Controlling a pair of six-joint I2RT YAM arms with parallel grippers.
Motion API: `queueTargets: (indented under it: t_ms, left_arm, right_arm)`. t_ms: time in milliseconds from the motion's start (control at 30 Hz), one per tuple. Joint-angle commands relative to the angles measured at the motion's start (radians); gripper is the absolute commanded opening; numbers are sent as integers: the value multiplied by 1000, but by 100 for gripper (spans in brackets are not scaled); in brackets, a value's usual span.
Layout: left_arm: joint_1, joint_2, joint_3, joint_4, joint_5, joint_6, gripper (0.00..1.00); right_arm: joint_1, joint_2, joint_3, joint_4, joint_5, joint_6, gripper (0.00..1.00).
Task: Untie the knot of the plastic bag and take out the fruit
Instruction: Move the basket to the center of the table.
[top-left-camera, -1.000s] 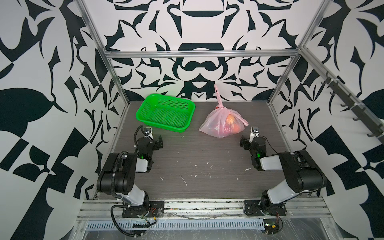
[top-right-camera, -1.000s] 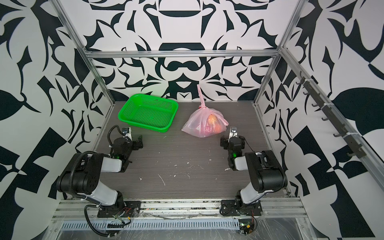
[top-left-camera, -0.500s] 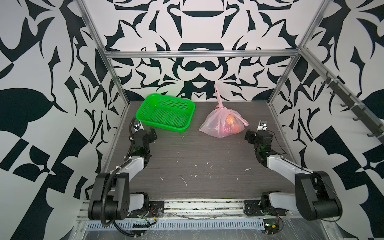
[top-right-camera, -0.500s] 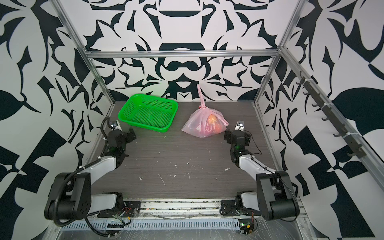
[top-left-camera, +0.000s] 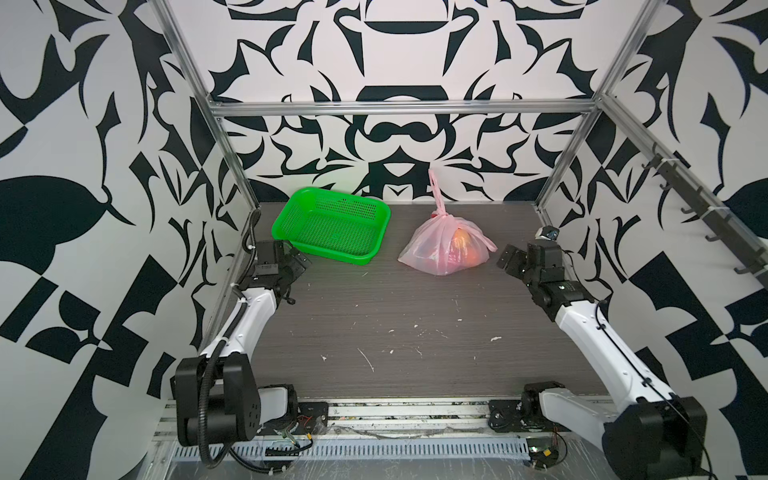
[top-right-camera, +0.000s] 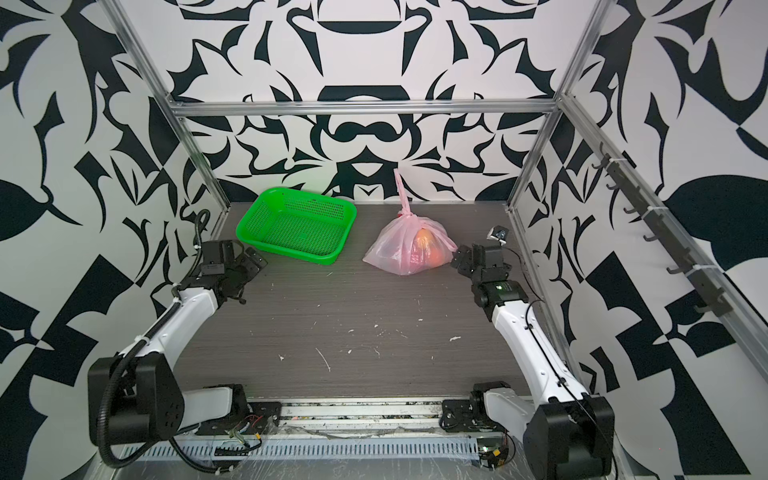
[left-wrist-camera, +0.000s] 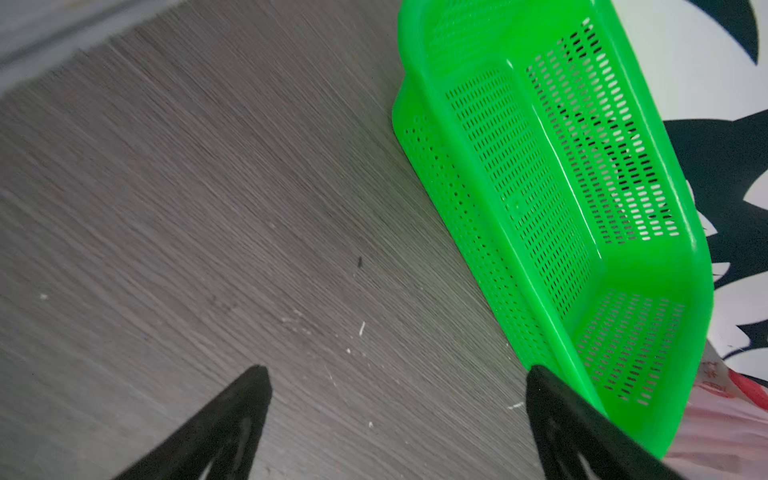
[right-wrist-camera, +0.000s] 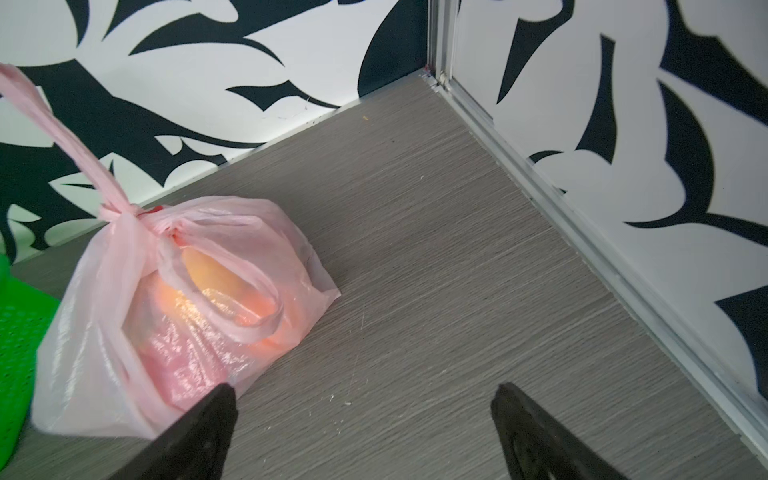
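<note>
The pale-pink plastic bag (top-left-camera: 428, 251) (top-right-camera: 390, 253) (right-wrist-camera: 95, 332) sits tied at the back of the table, right of centre. Its knot (top-left-camera: 441, 215) (top-right-camera: 406, 214) (right-wrist-camera: 120, 212) is on top, with one loop handle standing up against the back wall. Orange and reddish fruit (top-left-camera: 461, 245) (right-wrist-camera: 216, 282) shows through the plastic. My right gripper (top-left-camera: 505, 258) (top-right-camera: 458, 258) (right-wrist-camera: 363, 395) is open and empty, just right of the bag. My left gripper (top-left-camera: 301, 264) (top-right-camera: 254, 259) (left-wrist-camera: 397, 374) is open and empty at the green basket's front left corner. A corner of the plastic bag (left-wrist-camera: 727, 419) shows in the left wrist view.
The green perforated basket (top-left-camera: 332, 228) (top-right-camera: 297, 228) (left-wrist-camera: 540, 187) stands empty at the back left, beside the bag. Patterned walls and aluminium posts close in the back and both sides. Small white flecks dot the dark wood-grain tabletop (top-left-camera: 395, 316).
Both arms have unfolded and reached toward the back: the left gripper now sits by the basket, the right beside the bag. Both stay open. The bag has not moved.
</note>
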Motion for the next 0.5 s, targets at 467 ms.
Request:
queueTargets:
  t_ms: [467]
  left_arm:
    - [-4, 344, 275, 1, 269, -137, 99]
  right_arm:
    - [62, -14, 53, -77, -139, 14, 97]
